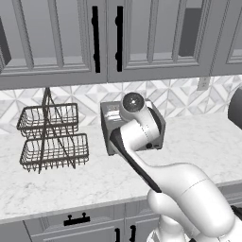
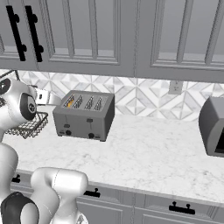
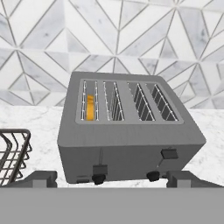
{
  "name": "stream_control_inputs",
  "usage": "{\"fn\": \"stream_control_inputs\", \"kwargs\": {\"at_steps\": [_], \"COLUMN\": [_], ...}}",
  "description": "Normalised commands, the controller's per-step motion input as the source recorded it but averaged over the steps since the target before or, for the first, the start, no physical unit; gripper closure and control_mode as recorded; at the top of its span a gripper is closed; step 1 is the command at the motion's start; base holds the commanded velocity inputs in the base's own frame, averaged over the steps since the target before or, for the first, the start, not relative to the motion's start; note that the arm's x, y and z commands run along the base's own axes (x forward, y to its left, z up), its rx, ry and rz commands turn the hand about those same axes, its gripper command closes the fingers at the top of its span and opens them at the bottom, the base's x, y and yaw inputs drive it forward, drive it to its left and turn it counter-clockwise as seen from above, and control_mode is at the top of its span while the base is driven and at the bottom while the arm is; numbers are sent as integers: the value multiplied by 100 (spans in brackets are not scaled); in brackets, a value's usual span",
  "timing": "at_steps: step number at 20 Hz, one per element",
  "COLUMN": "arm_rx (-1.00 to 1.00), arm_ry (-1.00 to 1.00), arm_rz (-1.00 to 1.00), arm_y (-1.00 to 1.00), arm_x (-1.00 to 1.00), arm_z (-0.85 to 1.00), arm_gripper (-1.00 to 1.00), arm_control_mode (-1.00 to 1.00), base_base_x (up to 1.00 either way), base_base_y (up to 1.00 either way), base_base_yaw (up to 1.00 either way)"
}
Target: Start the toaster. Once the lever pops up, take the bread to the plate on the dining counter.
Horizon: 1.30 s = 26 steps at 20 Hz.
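I log a two-tier wire basket [image 1: 53, 137] on the marble countertop [image 1: 61, 182], below grey wall cabinets [image 1: 56, 38]. Right of the basket I note a wall outlet [image 2: 176, 87] and a dark grey appliance [image 2: 213, 127].
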Motion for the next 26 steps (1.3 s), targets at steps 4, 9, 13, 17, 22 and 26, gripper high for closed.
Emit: {"fn": "stream_control_inputs", "kwargs": {"at_steps": [4,9,13,17,22,26], "arm_rx": [0,0,0,0,0,0], "arm_ry": [0,0,0,0,0,0], "arm_rz": [0,0,0,0,0,0], "arm_y": [0,0,0,0,0,0], "arm_x": [0,0,0,0,0,0], "arm_z": [0,0,0,0,0,0], "arm_gripper": [-100,-100,-100,-100,-100,-100], "arm_control_mode": [-100,-100,-100,-100,-100,-100], "base_base_x": [0,0,0,0,0,0], "base_base_y": [0,0,0,0,0,0], "base_base_yaw": [0,0,0,0,0,0]}}
